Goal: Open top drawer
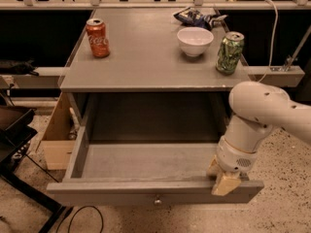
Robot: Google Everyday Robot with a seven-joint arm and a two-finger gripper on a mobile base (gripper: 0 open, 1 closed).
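Observation:
The top drawer (146, 161) is pulled far out of the grey cabinet, its grey wooden tray bare inside. Its flat front panel (97, 196) faces me at the bottom, with a small round metal knob (157, 200) in the middle. My gripper (222, 178) hangs from the white arm (257, 118) at the right end of the drawer front, its pale fingers resting against the panel's top edge.
On the cabinet top (146, 57) stand a red cola can (97, 38), a white bowl (195, 41), a green can (229, 53) and a crumpled chip bag (197, 17). A black stand (14, 144) is at the left. Speckled floor lies to the right.

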